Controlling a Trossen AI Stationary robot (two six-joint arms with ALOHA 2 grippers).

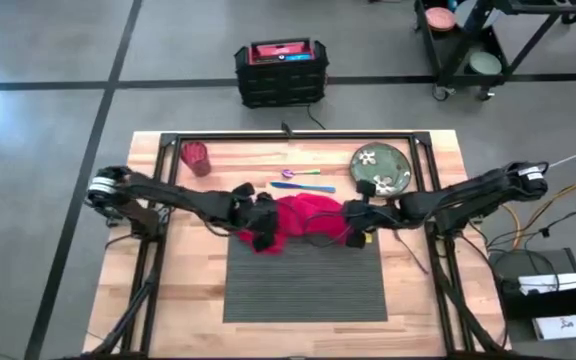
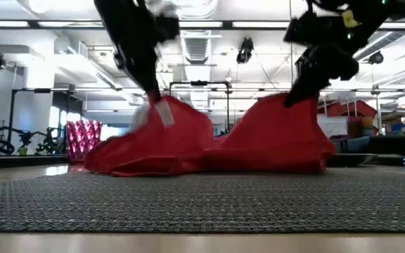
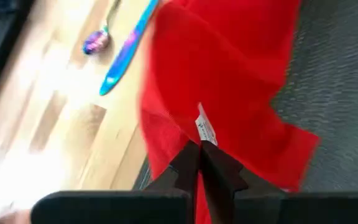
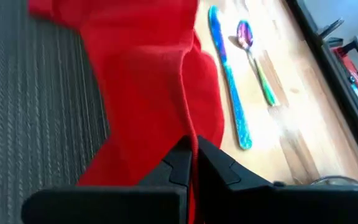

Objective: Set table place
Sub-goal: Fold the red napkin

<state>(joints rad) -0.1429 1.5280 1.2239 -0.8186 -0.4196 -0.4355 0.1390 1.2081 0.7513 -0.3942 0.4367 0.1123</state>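
A red cloth napkin (image 1: 303,218) lies bunched at the far edge of the dark grey ribbed placemat (image 1: 306,285). Two peaks of it are raised, and its lower folds (image 2: 209,158) rest on the mat. My left gripper (image 1: 265,236) is shut on the left peak and my right gripper (image 1: 354,234) on the right peak. On the wood beyond the napkin lie an iridescent spoon (image 1: 306,172) and a blue knife (image 1: 303,186). A green patterned plate (image 1: 381,167) sits at the far right. My left gripper pinches a raised corner of the napkin (image 3: 197,138) between its two fingers, beside the white tag (image 3: 206,129). The fingers slant down from above. The cloth hangs below them like a tent, its lower part on the mat. My right gripper pinches a hemmed edge of the napkin (image 4: 191,135) between its two fingers, slanting down from above. The cloth falls away from the fingers (image 2: 292,97) and its lower part rests on the mat.
A red faceted cup (image 1: 197,157) stands at the far left of the table. A black crate (image 1: 281,72) sits on the floor beyond the table. The near part of the placemat (image 2: 202,204) is bare.
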